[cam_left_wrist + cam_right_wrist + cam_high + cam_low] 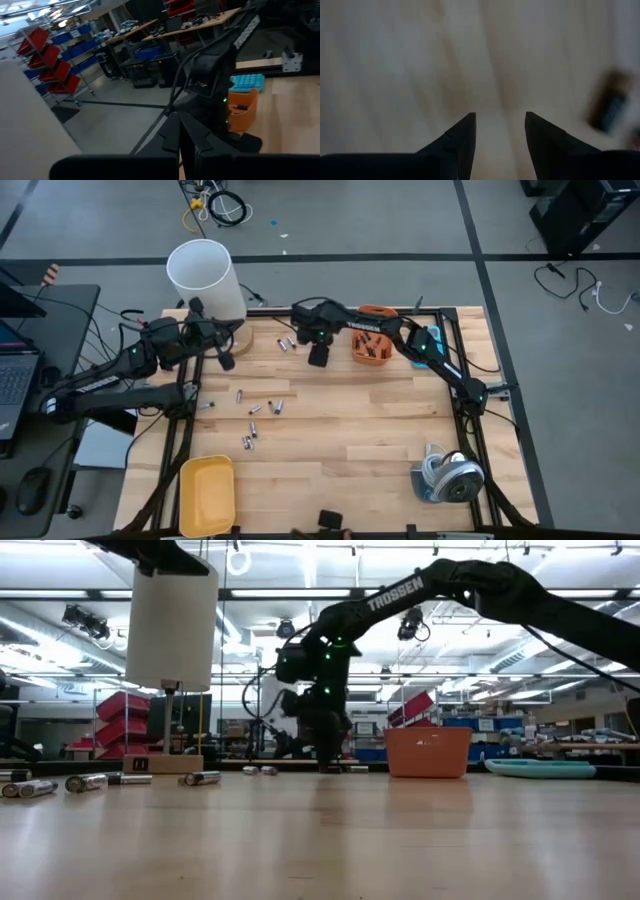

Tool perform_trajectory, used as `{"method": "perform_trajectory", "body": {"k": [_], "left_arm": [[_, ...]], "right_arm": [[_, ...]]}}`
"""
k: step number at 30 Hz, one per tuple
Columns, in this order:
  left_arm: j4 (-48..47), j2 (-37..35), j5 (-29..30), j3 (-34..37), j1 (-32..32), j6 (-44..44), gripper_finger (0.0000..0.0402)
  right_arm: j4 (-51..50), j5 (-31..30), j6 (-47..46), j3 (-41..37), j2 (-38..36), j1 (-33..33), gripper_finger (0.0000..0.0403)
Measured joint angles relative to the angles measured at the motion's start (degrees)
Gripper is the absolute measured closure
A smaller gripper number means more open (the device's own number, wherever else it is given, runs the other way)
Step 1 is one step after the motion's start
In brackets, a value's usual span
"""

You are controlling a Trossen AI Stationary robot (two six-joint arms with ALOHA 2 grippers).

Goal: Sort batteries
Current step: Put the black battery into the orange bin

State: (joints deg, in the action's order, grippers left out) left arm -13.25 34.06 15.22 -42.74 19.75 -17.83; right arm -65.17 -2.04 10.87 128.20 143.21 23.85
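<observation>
Several small batteries (pixel 255 410) lie loose on the wooden table, left of centre, and two more (pixel 284 342) lie near the far edge. In the low view they show as cells lying on their sides (pixel 85 782). My right gripper (pixel 320 358) points down at bare wood just left of the orange bin (pixel 370 346). It is open, with nothing between its fingers (pixel 501 135); a blurred dark battery (pixel 610 107) lies off to one side. My left gripper (pixel 224 360) hangs shut above the table's left part, beside the white cylinder (pixel 205 275).
The orange bin (pixel 428 752) holds some batteries. A blue tray (pixel 430 340) lies right of it. A yellow tray (pixel 207 495) sits at the near left and a grey tape dispenser (pixel 448 476) at the near right. The white cylinder stands on a wooden base (pixel 163 763).
</observation>
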Motion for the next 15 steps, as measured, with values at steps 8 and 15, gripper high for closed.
{"method": "perform_trajectory", "body": {"k": [8,15], "left_arm": [[0.0,0.0,2.1,0.0,0.0,0.5,0.0401],[-0.4,0.0,2.2,0.0,0.0,3.3,0.0401]], "right_arm": [[3.6,6.4,3.2,0.0,-3.6,2.0,0.0247],[1.1,7.9,4.3,-0.8,-6.7,5.0,0.0247]]}}
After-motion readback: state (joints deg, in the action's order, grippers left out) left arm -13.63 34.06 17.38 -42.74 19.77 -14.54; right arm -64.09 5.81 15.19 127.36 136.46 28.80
